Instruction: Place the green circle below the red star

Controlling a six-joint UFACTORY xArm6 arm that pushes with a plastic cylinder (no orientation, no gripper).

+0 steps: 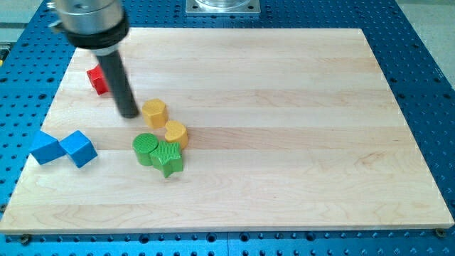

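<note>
Green circle (pixel 145 148) touching green star (pixel 168 158), my tip (pixel 129 114) above, no pincer visible

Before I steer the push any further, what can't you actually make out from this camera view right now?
- Red block: the rod covers its right part, so I can't confirm it is the star.
- My tip: it shows left of the upper yellow block; contact with it can't be judged.
- Green circle: touches the green star, which hides its right edge.
- Arm above the rod: cut off by the view's top.
</note>
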